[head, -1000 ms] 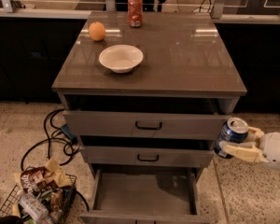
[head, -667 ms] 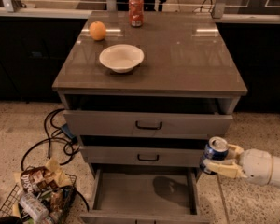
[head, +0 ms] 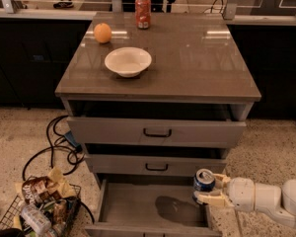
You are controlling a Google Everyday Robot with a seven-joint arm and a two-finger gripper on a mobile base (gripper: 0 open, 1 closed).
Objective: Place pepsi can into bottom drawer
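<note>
The pepsi can (head: 204,180) is small and blue with a silver top, and its white markings are too faint to read. It stands upright in the gripper (head: 206,188), whose cream jaws are closed on its sides, over the right rear corner of the open bottom drawer (head: 128,201). One finger (head: 208,198) is beside the can's lower end, and the can is still held above the drawer floor. A dark shadow lies on the grey floor just left of the can. The arm (head: 266,199) is cut off at the right edge and the drawer front at the lower edge. On the counter (head: 197,53) are a bowl (head: 128,61), an orange (head: 102,33) and a red can (head: 143,12).
</note>
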